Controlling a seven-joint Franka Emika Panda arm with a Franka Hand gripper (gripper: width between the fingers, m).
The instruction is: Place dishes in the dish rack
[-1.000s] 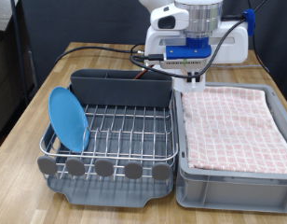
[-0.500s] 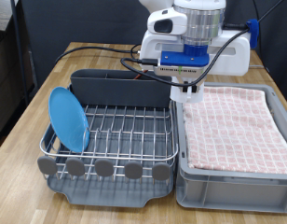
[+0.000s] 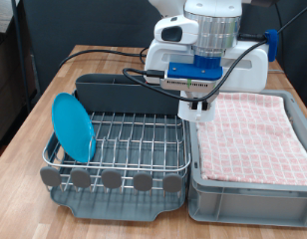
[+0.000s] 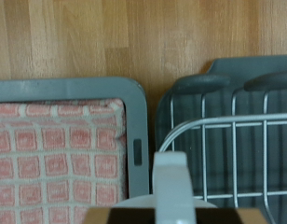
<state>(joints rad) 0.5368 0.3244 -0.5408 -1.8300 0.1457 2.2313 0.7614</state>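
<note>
We can't make out any readable text, numbers or brand marks here. The blue panel (image 3: 196, 71) on the robot's hand looks like it might carry a label, but it's way too small and blurry for us to read. Nothing printed shows on the dish rack (image 3: 116, 149) or the grey crate (image 3: 243, 194) either.

Blue plate (image 3: 73, 126) stands upright in the dish rack (image 3: 122, 142).

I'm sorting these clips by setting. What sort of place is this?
Probably a lab tabletop staged as a kitchen drying area: a wooden table carries a dish rack with a blue plate and a cloth-lined grey crate, under a cabled gripper.
</note>
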